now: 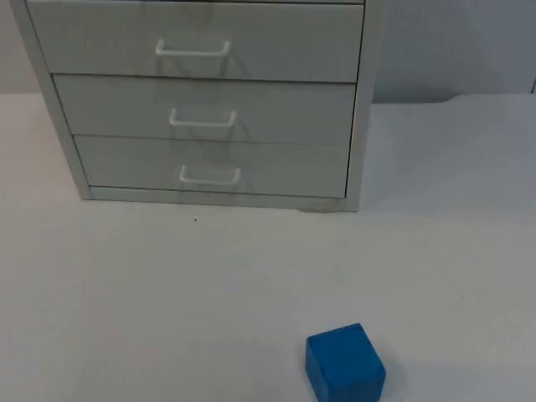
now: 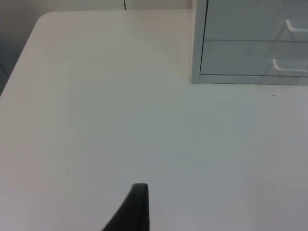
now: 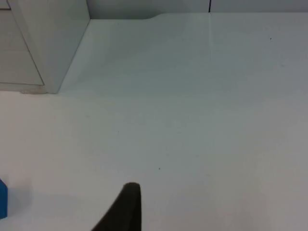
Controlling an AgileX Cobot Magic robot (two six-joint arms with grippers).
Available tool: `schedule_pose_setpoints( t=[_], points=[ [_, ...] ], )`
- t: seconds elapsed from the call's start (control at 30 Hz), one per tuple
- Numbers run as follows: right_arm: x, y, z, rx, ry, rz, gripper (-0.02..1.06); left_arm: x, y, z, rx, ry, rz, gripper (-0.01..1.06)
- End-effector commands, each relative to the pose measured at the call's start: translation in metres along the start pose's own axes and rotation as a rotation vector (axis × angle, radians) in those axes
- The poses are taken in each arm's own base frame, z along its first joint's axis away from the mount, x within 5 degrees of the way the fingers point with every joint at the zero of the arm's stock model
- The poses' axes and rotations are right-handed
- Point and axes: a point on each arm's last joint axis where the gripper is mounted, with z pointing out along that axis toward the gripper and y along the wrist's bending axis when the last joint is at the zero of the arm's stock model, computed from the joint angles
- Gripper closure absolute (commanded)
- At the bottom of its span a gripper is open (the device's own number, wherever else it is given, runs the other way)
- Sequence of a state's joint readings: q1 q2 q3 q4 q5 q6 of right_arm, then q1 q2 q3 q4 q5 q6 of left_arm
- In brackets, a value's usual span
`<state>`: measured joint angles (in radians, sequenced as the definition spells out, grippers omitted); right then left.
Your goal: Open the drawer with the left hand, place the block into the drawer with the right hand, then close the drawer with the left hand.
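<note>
A pale grey drawer cabinet (image 1: 205, 100) stands at the back of the white table, all three drawers shut. Each drawer has a white handle: top (image 1: 193, 48), middle (image 1: 203, 118), bottom (image 1: 210, 176). A blue block (image 1: 345, 362) sits on the table near the front edge, right of centre and well apart from the cabinet. My left gripper (image 2: 138, 207) hangs over bare table to the left of the cabinet (image 2: 250, 43). My right gripper (image 3: 126, 204) hangs over bare table to the right of the cabinet (image 3: 43, 43), with a sliver of the block (image 3: 3, 198) beside it.
The white table (image 1: 126, 293) runs flat between cabinet and block. A grey partition wall (image 1: 452, 42) closes the back. The table's rounded far-left corner (image 2: 41, 19) drops off beside the left arm.
</note>
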<state>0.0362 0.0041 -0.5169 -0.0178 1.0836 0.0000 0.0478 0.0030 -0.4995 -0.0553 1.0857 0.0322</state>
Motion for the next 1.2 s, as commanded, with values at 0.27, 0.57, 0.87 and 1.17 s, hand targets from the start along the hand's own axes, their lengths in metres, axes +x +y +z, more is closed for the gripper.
schedule_pose_setpoints(
  t=[0.27, 0.57, 0.87, 1.17],
  points=[
    [-0.040, 0.002, 0.009, -0.014, -0.018, -0.002, -0.01, -0.025, -0.002, 0.007, 0.031, 0.001, -0.020, 0.00],
    [-0.093, 0.001, 0.055, -0.013, 0.053, -0.002, -0.01, -0.052, -0.003, 0.044, 0.061, 0.084, -0.085, 0.00],
    [-0.098, 0.002, 0.121, -0.017, 0.331, -0.002, -0.01, -0.066, 0.000, 0.099, 0.049, 0.221, -0.094, 0.00],
    [-0.091, 0.002, 0.145, -0.020, 0.458, 0.005, -0.01, -0.067, 0.001, 0.142, 0.077, 0.442, 0.004, 0.05]
  ],
)
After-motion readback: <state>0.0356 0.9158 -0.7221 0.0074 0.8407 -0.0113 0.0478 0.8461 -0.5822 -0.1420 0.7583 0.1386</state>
